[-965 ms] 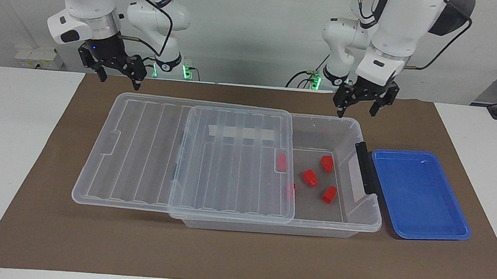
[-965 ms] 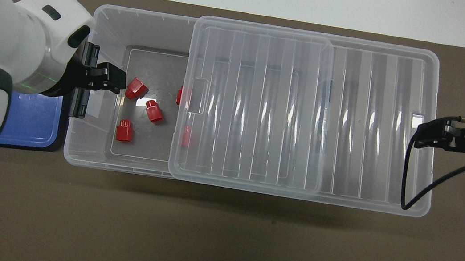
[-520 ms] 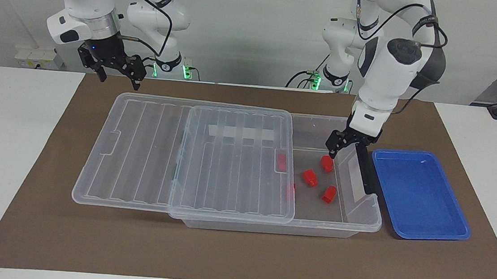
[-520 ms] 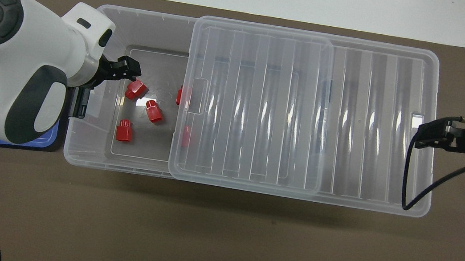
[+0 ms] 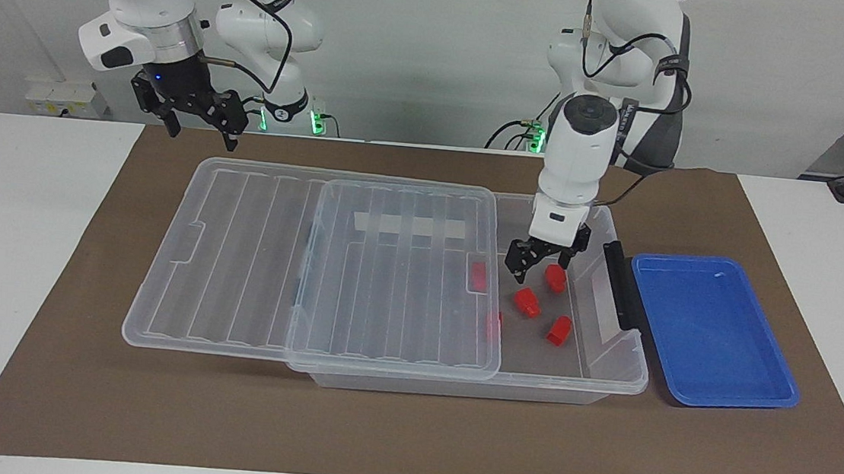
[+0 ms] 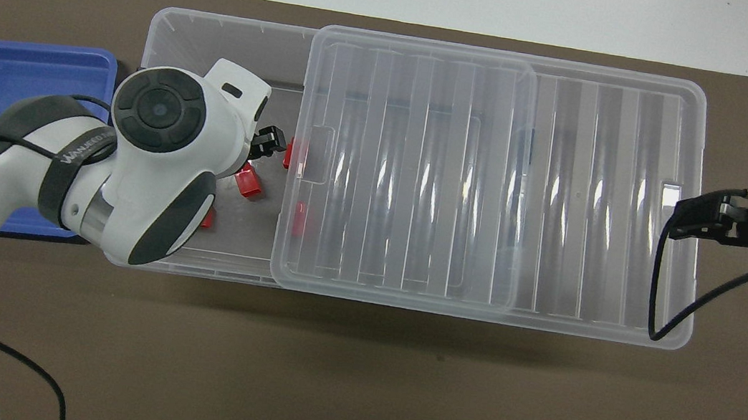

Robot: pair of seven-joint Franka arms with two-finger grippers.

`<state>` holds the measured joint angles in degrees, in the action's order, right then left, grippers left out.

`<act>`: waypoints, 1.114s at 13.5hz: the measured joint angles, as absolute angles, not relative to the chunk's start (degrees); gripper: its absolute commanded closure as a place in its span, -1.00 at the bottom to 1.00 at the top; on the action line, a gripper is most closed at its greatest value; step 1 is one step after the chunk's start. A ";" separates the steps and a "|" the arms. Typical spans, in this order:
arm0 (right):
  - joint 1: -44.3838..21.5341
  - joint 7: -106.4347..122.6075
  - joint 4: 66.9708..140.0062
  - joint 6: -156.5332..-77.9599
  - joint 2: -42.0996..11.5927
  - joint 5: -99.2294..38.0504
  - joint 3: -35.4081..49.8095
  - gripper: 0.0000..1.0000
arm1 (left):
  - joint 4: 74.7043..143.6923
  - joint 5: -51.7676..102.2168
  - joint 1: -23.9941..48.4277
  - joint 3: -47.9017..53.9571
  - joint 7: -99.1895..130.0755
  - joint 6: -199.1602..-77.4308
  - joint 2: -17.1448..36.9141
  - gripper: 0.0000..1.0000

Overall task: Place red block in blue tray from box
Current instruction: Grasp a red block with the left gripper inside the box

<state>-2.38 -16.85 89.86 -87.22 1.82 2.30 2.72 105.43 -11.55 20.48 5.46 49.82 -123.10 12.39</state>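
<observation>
The clear box (image 5: pixel 614 349) has its ribbed lid (image 5: pixel 313 258) slid toward the right arm's end, so the end beside the blue tray (image 5: pixel 712 331) is uncovered. Three red blocks lie in the uncovered end: (image 5: pixel 555 278), (image 5: pixel 527 302), (image 5: pixel 559 330). Two more show through the lid's edge (image 5: pixel 478 275). My left gripper (image 5: pixel 542 265) is open and coming down above the box, just over the block nearest the robots. In the overhead view the left arm hides most of it; one fingertip (image 6: pixel 269 140) and a red block (image 6: pixel 248 181) show. My right gripper (image 5: pixel 198 128) waits open above the mat.
The blue tray (image 6: pixel 30 78) sits empty on the brown mat (image 5: pixel 405 434) at the left arm's end of the box (image 6: pixel 187 34). A dark grey clip handle (image 5: pixel 620 285) stands between box and tray. The lid (image 6: pixel 493 182) overhangs the box at the right arm's end.
My left arm has swung from above the box's rim down toward the uncovered end, still moving over the red blocks. The blocks, lid and right arm have not moved.
</observation>
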 measured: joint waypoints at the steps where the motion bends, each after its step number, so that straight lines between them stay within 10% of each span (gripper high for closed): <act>1: -2.38 -16.85 89.86 -87.22 1.82 2.30 2.72 -1.00 | 105.45 -12.71 20.54 5.40 50.55 -124.59 13.97 -1.00; 15: -2.38 -16.85 89.86 -87.22 1.84 2.29 2.71 -1.00 | 109.74 -13.54 18.40 5.15 50.83 -135.88 19.99 -1.00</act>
